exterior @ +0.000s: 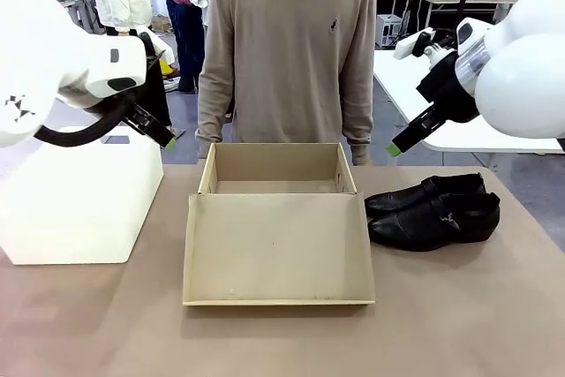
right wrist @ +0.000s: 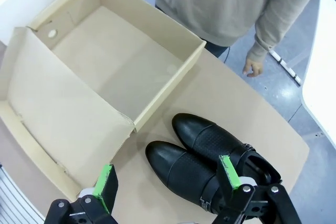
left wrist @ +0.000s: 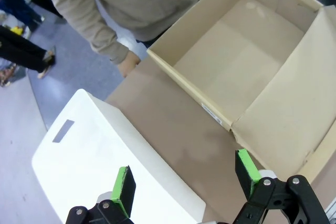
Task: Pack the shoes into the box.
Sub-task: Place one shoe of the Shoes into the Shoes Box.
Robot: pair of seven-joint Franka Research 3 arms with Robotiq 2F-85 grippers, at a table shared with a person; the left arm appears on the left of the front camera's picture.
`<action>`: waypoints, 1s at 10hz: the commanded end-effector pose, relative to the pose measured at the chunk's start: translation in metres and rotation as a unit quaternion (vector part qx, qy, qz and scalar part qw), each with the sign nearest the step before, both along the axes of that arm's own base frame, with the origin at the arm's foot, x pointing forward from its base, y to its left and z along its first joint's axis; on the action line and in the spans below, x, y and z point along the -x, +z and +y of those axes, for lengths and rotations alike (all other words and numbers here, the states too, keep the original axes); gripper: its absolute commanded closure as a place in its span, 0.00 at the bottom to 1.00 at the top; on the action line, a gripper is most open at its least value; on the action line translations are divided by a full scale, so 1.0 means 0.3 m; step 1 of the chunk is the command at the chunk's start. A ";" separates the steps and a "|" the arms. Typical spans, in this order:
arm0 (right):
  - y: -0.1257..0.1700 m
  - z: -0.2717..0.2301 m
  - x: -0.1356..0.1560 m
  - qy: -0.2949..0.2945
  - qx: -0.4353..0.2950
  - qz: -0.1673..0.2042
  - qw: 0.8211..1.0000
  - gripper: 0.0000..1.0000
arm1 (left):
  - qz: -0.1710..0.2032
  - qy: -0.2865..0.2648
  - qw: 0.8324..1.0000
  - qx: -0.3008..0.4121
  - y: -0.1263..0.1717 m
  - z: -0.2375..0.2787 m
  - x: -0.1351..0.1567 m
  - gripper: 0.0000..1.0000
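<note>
We hold left gripper [left wrist: 185, 177] high at left over large white box [exterior: 79, 200], jaws wide, nothing held. Right gripper [right wrist: 167, 176] high at right, jaws wide, empty, looking down on black dress shoes [exterior: 433, 209]; we judge it placed for first pick. Shoes lie side by side on table [exterior: 459, 324], just right of cardboard shoebox [exterior: 275, 163]. Shoebox centre, empty, lid flap [exterior: 278, 249] laid toward near edge, opening free for loading. Person [exterior: 291, 41] stands far side.

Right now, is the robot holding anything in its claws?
No, nothing is held. The left gripper and the right gripper are both open and empty; the shoes lie on the table beside the box.
</note>
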State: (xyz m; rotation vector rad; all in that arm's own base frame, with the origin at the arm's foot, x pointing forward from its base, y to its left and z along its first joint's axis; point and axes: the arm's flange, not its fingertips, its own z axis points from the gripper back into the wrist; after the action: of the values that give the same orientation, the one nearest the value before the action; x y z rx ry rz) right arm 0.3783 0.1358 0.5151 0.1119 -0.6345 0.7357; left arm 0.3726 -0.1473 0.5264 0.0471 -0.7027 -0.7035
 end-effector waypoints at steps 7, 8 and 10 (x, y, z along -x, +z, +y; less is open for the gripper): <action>0.222 -0.110 0.019 0.178 -0.080 -0.019 0.981 0.00 | -0.030 -0.191 0.980 0.043 0.240 0.098 -0.007 0.00; 0.235 -0.106 0.022 0.183 -0.081 -0.024 0.980 0.00 | -0.038 -0.197 0.978 0.058 0.259 0.103 -0.003 0.00; 0.260 -0.102 0.031 0.190 -0.084 -0.034 0.978 0.00 | -0.050 -0.191 0.977 0.085 0.292 0.114 -0.009 0.00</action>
State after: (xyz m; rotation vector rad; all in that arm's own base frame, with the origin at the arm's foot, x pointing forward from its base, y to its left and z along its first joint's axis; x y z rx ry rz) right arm 0.3650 0.1074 0.5900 0.3519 -0.7331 1.0245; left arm 0.3696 -0.1178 0.6123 -0.1737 -0.8554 -1.0049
